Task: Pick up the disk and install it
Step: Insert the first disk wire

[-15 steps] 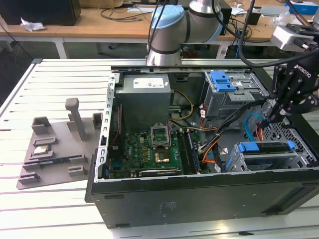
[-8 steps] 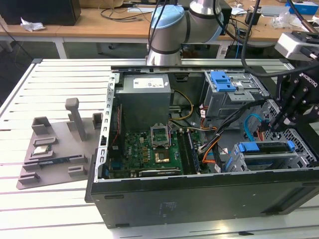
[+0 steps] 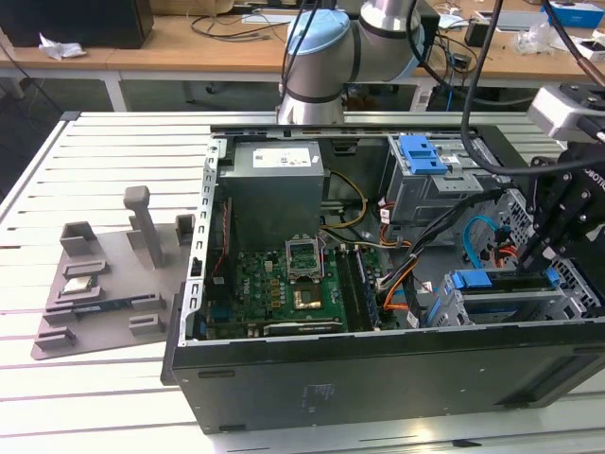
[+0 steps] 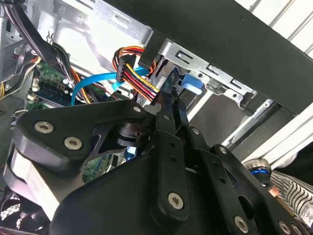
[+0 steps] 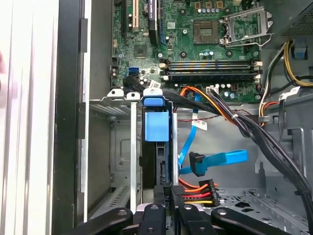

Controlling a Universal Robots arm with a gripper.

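Inside the open computer case (image 3: 378, 312), toward four o'clock in the exterior view, the disk (image 5: 157, 147) stands on edge in a metal drive cage (image 5: 122, 147), its long axis running toward the gripper (image 5: 168, 198), whose fingers are closed on its end.

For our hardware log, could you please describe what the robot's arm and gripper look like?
The arm has silver-grey tube segments and light-blue joint caps. The gripper is matte black, built of flat linkage plates fastened with silver screws, ending in slim black fingers. Black cables run down towards its wrist.

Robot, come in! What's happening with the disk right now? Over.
Gripper at the drive cage, closed on the disk. Disk sits edge-on in its slot. Cables crowd beside it.
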